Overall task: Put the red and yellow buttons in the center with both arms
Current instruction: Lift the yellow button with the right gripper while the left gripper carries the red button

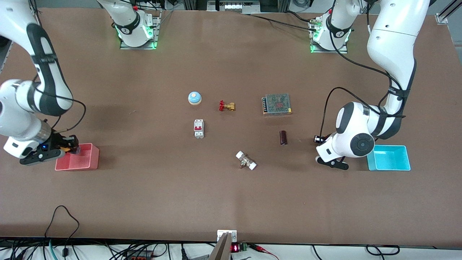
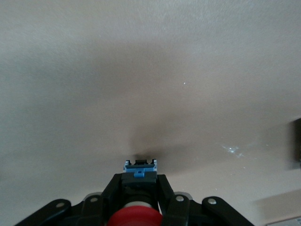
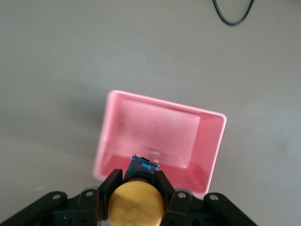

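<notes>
My right gripper (image 1: pixel 69 146) is shut on the yellow button (image 3: pixel 136 202) and holds it over the edge of the pink bin (image 1: pixel 81 159) at the right arm's end of the table. In the right wrist view the fingers (image 3: pixel 112 186) clamp its dark body, with the pink bin (image 3: pixel 160 132) below. My left gripper (image 1: pixel 319 139) is shut on the red button (image 2: pixel 136 217) and holds it low over bare brown tabletop (image 2: pixel 150 84), beside the cyan bin (image 1: pixel 391 157). In the left wrist view the fingers (image 2: pixel 109 188) grip its dark and blue body. The arm hides the red cap in the front view.
Around the table's middle lie a blue dome bell (image 1: pixel 194 98), a brass valve with a red handle (image 1: pixel 226 105), a grey power supply (image 1: pixel 277 104), a white breaker (image 1: pixel 199 128), a dark cylinder (image 1: pixel 283 137) and a white-ended fitting (image 1: pixel 246 160).
</notes>
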